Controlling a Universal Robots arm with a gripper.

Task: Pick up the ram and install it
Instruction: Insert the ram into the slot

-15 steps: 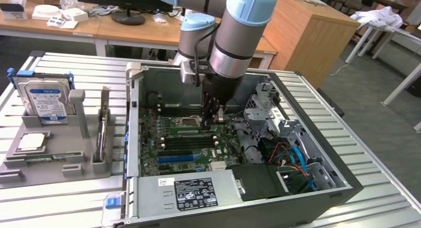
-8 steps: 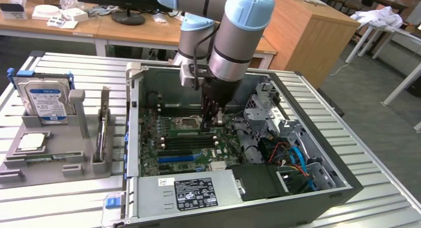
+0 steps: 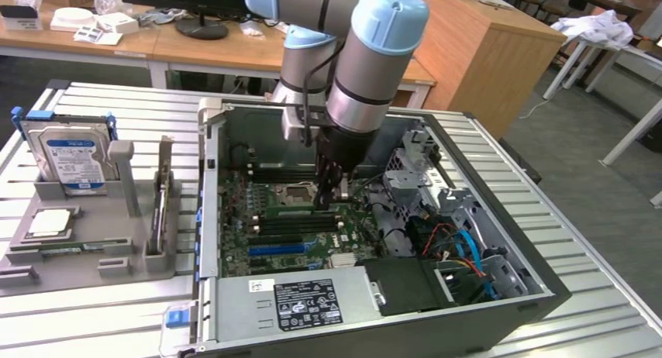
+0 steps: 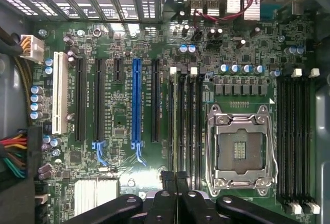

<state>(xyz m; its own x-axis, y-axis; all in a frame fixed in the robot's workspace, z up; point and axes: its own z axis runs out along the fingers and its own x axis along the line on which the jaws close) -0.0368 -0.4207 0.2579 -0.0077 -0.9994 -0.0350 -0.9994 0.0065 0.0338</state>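
Gripper (image 3: 336, 197) was inside the open PC case (image 3: 517, 288), low over the motherboard (image 3: 300, 238), beside the CPU socket (image 4: 240, 149) and at the end of the black memory slots (image 4: 185, 126). In the wrist view the jaws (image 4: 175, 181) were pressed together with the thin edge of the ram visible between them. Another ram (image 3: 60, 249) stick looked to be lying flat in the grey fixture (image 3: 93, 257) on the exterior view's left. That other stick sat just in front of the silver processor chip (image 3: 52, 222), outside the case and well apart from the jaws.
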